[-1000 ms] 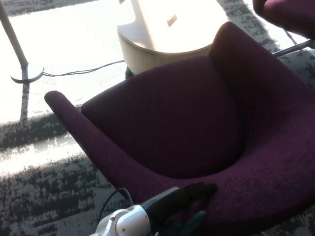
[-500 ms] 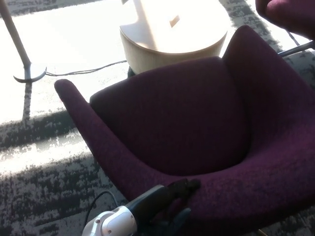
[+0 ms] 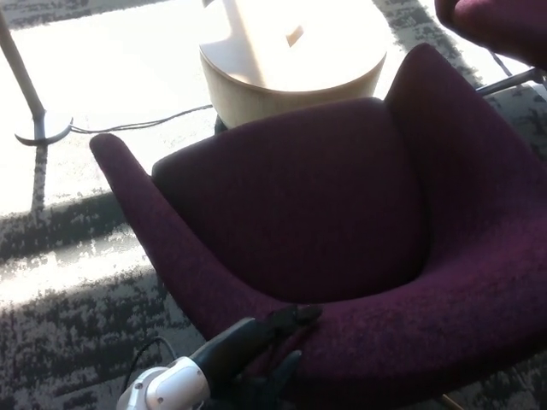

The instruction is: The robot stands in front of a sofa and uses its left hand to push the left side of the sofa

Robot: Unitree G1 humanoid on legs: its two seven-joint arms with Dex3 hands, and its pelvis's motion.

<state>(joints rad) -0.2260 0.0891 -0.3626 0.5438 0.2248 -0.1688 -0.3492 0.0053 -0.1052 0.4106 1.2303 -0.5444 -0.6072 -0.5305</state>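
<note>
Purple sofa (image 3: 342, 222) filling centre and right of view, on grey patterned carpet (image 3: 68, 325). Left robot hand (image 3: 269, 342) pressed against its near left rim, dark fingers (image 3: 295, 314) touching the fabric; spread or closed, cannot tell. Beyond the sofa, a round pale tabletop (image 3: 291, 51) and lamp stand (image 3: 30, 94).

Open carpet (image 3: 68, 325) left of sofa (image 3: 325, 222), round table (image 3: 291, 60) close behind, lamp stand (image 3: 34, 120) well apart
</note>
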